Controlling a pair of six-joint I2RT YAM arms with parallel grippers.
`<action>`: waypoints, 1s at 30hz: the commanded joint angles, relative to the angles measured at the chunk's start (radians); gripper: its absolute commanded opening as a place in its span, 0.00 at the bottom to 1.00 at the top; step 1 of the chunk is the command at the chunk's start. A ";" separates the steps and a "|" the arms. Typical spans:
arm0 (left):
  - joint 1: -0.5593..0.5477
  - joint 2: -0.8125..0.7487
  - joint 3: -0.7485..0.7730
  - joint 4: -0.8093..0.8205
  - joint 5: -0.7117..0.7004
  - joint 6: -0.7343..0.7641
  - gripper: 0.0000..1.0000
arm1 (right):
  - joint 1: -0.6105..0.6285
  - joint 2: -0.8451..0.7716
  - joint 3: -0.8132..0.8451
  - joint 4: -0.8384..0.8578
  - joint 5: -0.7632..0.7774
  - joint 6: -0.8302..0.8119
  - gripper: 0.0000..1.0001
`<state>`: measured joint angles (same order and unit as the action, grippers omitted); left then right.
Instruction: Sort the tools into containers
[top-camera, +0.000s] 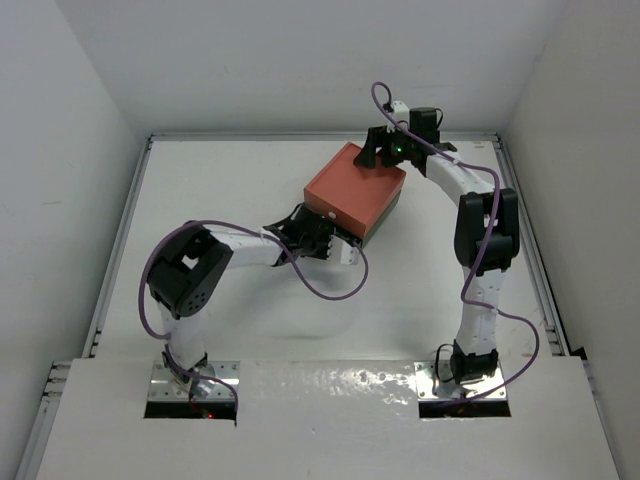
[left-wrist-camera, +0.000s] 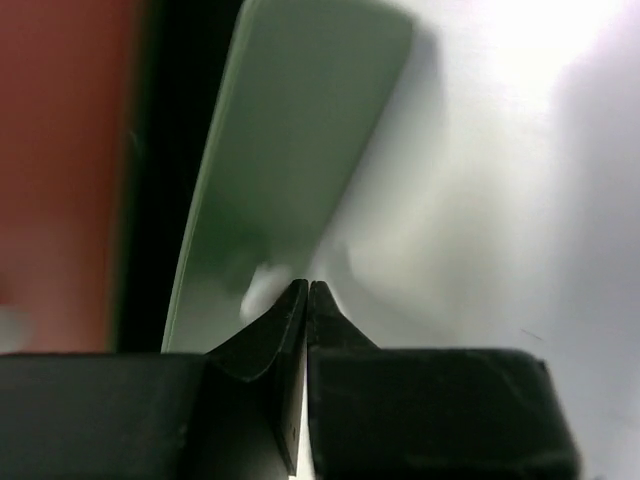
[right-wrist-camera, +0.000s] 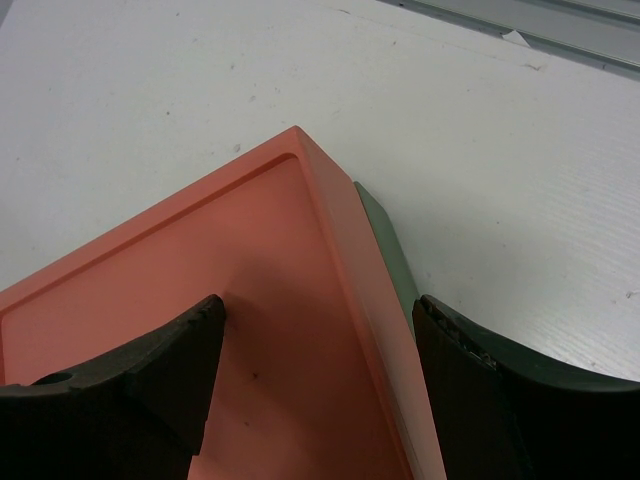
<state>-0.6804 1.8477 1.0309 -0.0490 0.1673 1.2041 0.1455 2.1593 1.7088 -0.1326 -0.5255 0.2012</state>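
The orange-red box (top-camera: 352, 190) lies stacked on the dark green box (top-camera: 388, 213), just above the centre of the top view, on the white tabletop (top-camera: 230, 170). The left fingers (left-wrist-camera: 298, 312) are pressed fully together at the stack's lower-left side. Their tips are just beside a blurred small white knob (left-wrist-camera: 262, 285) on the green front; whether they pinch it I cannot tell. The right fingers (right-wrist-camera: 195, 340) stand wide apart at the stack's upper-right corner, one over the orange-red top, the other outside its wall, gripping nothing.
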 joint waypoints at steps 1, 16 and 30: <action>-0.010 0.001 -0.009 0.412 -0.113 -0.061 0.03 | 0.002 -0.004 -0.035 -0.076 0.038 -0.045 0.73; -0.018 -0.011 0.061 0.312 -0.115 -0.277 0.29 | 0.002 -0.013 -0.041 -0.062 0.030 -0.039 0.72; 0.107 -0.385 0.366 0.007 -0.334 -0.961 0.58 | -0.098 -0.013 0.221 -0.202 0.214 0.052 0.99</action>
<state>-0.6636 1.5005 1.2415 -0.0830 -0.0425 0.5140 0.1204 2.1609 1.8252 -0.3000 -0.4118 0.1810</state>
